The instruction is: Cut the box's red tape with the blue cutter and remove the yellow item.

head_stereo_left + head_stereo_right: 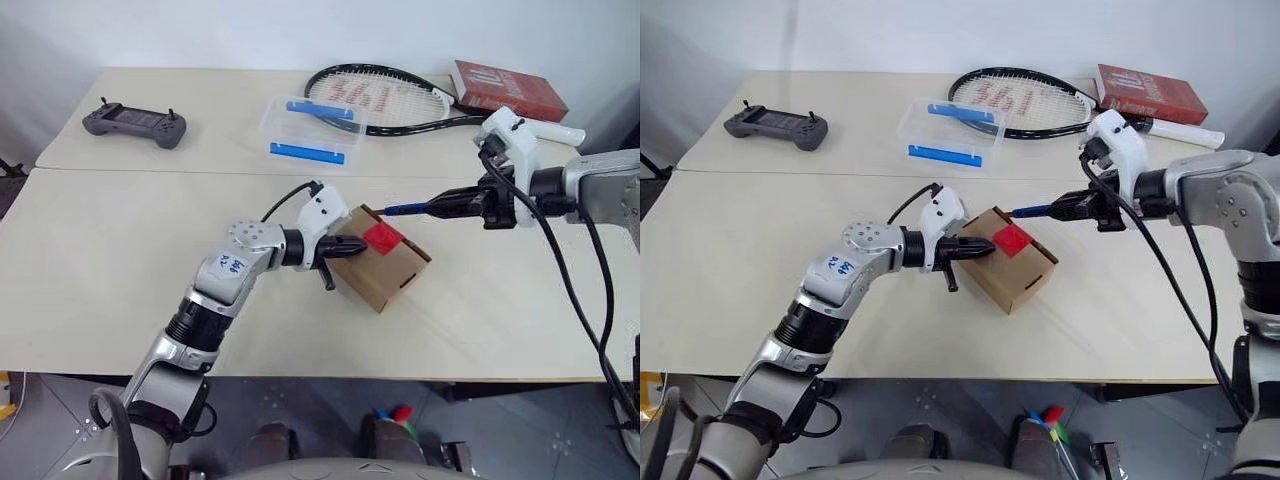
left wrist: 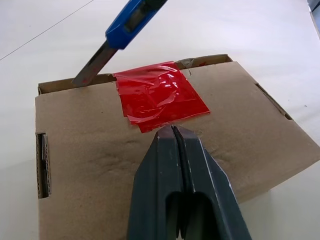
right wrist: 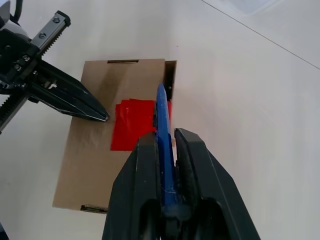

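The brown cardboard box (image 1: 385, 268) lies mid-table with the red tape (image 1: 382, 238) on its top face. My left gripper (image 1: 352, 246) is shut, its tips pressed on the box top right beside the tape (image 2: 161, 96). My right gripper (image 1: 443, 207) is shut on the blue cutter (image 1: 404, 210), which points toward the box from the right. In the left wrist view the cutter's metal tip (image 2: 90, 70) sits at the far edge of the box top, next to the tape's corner. The yellow item is visible.
A clear plastic container (image 1: 312, 129) with blue clips stands behind the box. Further back lie a tennis racket (image 1: 385, 100) and a red book (image 1: 507, 89). A dark game controller (image 1: 134, 124) rests at the far left. A seam joins two tabletops.
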`<state>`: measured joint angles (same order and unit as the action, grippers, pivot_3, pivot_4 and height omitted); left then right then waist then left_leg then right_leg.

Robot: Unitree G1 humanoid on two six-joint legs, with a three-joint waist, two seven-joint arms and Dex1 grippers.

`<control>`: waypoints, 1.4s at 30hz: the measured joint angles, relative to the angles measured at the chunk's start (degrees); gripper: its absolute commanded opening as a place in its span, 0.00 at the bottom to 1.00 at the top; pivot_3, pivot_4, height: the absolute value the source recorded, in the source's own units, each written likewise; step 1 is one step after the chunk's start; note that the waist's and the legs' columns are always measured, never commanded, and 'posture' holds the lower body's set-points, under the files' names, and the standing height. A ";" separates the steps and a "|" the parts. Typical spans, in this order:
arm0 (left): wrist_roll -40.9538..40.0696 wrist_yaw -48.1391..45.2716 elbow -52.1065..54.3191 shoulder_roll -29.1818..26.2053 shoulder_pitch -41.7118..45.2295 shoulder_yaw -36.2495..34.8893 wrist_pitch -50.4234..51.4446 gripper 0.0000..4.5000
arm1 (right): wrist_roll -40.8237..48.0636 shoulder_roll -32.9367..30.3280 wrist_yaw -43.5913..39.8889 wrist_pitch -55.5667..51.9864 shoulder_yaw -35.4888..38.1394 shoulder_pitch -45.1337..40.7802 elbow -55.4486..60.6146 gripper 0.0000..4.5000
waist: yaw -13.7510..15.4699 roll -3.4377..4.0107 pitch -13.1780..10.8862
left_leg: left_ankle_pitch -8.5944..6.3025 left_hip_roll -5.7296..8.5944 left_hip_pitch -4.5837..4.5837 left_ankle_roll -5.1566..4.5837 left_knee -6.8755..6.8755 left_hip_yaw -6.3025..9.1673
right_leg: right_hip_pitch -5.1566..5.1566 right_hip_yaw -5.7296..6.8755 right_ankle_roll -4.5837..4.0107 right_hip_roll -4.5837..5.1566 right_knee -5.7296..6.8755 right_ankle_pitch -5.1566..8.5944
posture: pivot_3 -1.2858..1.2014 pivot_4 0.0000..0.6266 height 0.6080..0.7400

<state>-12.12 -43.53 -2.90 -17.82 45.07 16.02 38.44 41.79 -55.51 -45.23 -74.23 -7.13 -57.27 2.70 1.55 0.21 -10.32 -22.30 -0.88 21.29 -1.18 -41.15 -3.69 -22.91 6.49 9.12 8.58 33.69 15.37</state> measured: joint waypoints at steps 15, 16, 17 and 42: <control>-0.01 0.22 -0.10 0.71 -0.30 -0.67 0.40 0.00 | -2.52 -0.95 -3.66 -5.84 -2.28 -1.57 0.57 0.04 | -0.01 0.01 0.01 | 0.00 0.00 -0.01 0.00 -0.02 0.01 | 0.00 0.00 0.00 0.00 0.04 0.00 | 0.52 0.24 1.00; -0.01 0.24 -0.11 0.79 -0.32 -0.67 0.39 0.00 | -2.70 -1.35 -4.02 -6.12 -2.85 -1.95 0.59 0.04 | -0.01 0.01 0.01 | 0.00 0.01 -0.01 0.00 -0.02 0.01 | 0.00 0.00 0.00 0.01 0.03 0.00 | 0.52 0.24 1.00; -0.01 0.28 -0.12 0.91 -0.35 -0.66 0.38 0.00 | -2.81 -1.81 -4.32 -6.42 -3.64 -2.39 0.61 0.04 | -0.01 0.01 0.01 | 0.00 0.01 -0.01 0.00 -0.01 0.01 | 0.00 0.00 0.00 0.01 0.04 0.00 | 0.52 0.24 1.00; 3.41 -0.57 -0.47 0.84 -0.47 2.20 -3.12 0.00 | -3.12 3.30 -2.16 -18.02 -10.62 -14.20 -12.19 0.04 | -0.16 0.06 0.04 | 0.01 0.00 -0.09 0.03 -0.04 0.00 | 0.03 -0.01 0.00 0.01 0.12 0.00 | 0.52 0.24 1.00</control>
<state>-8.71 -44.10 -3.37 -16.98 44.60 18.22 35.32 38.67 -52.21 -47.39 -92.25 -17.75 -71.47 -9.50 1.39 0.27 -10.28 -22.29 -0.88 21.20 -1.15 -41.19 -3.69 -22.89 6.48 9.12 8.60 33.81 15.37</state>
